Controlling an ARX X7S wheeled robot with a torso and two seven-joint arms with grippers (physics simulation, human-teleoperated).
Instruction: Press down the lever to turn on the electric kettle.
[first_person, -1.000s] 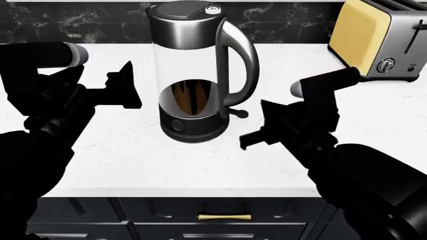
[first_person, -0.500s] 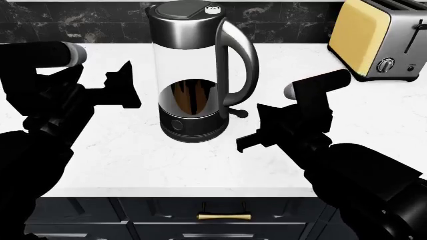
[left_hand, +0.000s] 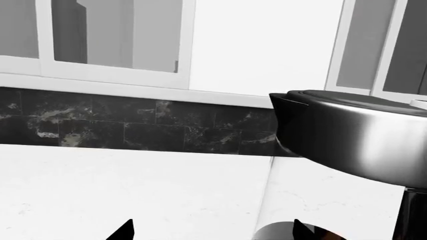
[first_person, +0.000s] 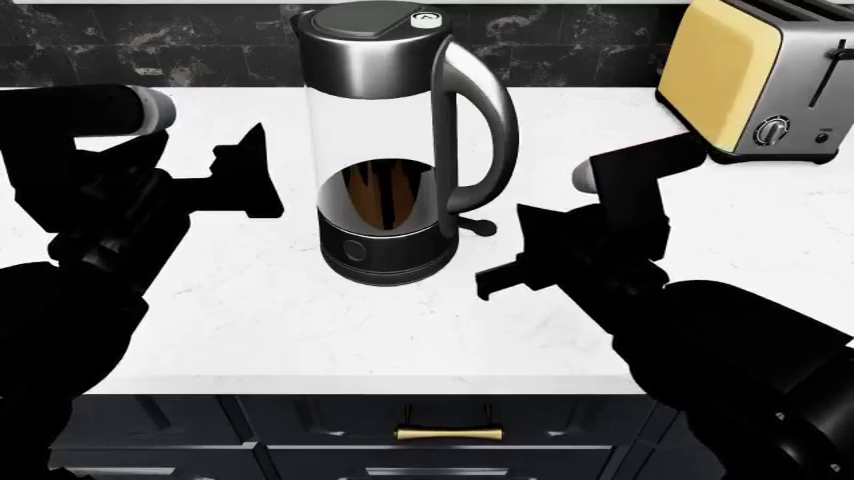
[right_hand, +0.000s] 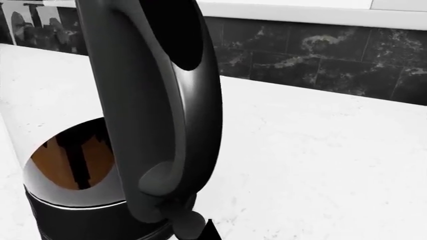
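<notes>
Right gripper (first_person: 514, 250), jaws apart, hangs beside the kettle (first_person: 387, 150); its stubby lever (first_person: 479, 227) looks stiff, press the tip. Left gripper (first_person: 247, 175) spread, idle.

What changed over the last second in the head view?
Only the right arm shifted a little: its pincer drifted slightly toward the electric kettle, then eased back, ending close to where it began, near the lever without touching it. Nothing was grasped or released. The left pincer, kettle and toaster stayed put.
</notes>
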